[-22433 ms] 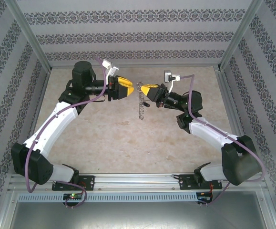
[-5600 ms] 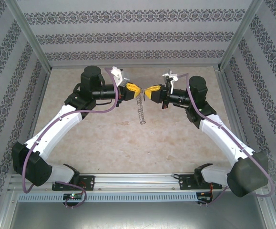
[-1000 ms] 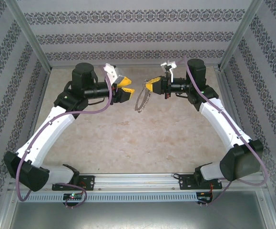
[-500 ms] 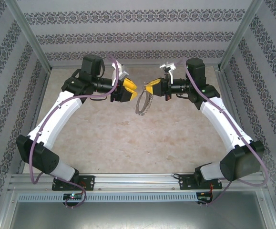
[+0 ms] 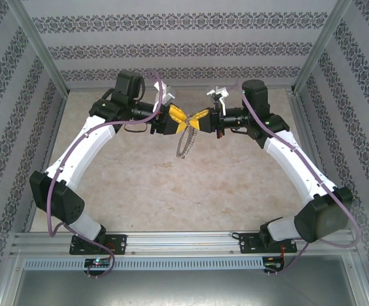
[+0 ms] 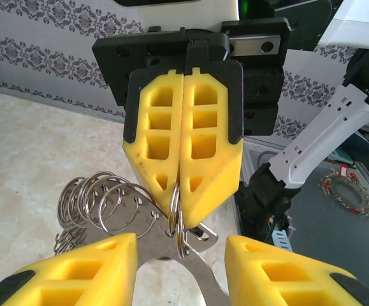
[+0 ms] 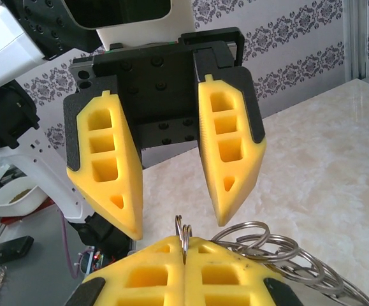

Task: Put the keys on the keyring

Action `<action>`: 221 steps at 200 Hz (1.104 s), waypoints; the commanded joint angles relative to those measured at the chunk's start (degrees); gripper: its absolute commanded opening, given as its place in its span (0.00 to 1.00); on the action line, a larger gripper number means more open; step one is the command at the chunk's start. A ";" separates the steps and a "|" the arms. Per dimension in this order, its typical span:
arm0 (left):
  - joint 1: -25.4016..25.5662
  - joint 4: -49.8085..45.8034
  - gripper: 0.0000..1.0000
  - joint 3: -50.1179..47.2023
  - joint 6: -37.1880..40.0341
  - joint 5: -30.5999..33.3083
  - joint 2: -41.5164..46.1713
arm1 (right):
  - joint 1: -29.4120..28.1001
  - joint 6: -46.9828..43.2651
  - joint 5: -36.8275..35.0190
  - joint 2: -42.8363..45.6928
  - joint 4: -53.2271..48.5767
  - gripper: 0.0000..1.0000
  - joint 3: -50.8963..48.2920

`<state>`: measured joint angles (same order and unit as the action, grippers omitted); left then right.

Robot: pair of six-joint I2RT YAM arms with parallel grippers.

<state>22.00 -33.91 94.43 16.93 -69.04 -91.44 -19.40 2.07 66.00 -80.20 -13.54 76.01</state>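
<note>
Plainly, right gripper pinches the keyring; left gripper gapes, holding nothing.

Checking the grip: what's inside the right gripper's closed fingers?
One thin ring of the keyring is pinched edge-on in the right gripper; the rest of the rings hang outside the fingers. The fingers cover how deep it sits.

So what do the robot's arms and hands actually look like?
The left arm and right arm are white shells with black joint housings, a purple cable running along each. The left hand and right hand each carry two yellow wedge-shaped fingers with rectangular cut-outs, black-backed, on a black bolted mount.
</note>
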 commanded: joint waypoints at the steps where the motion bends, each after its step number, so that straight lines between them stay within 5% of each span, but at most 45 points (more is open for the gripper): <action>1: -0.49 0.42 0.37 1.94 -0.10 -3.34 -0.73 | -0.64 -1.88 0.80 -0.38 1.15 0.00 0.46; 98: -0.31 1.68 0.13 3.04 -1.81 -6.59 -2.56 | -0.87 -2.07 0.45 -1.36 1.42 0.00 0.80; 114: -0.19 1.33 0.00 3.28 -1.68 -7.18 -3.02 | -0.86 -2.15 0.28 -1.36 1.46 0.00 0.81; 212: 0.96 1.80 0.00 2.43 -0.76 -5.42 -3.57 | -0.50 -1.43 -0.84 -1.24 2.24 0.00 0.72; 221: 0.95 3.32 0.00 1.65 -1.50 -4.44 -3.03 | -0.14 -0.79 -0.96 -1.04 2.76 0.11 0.56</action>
<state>21.65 -33.65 96.03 15.00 -72.25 -94.89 -19.70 1.28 65.56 -81.38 -13.96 76.01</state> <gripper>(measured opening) 0.051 0.056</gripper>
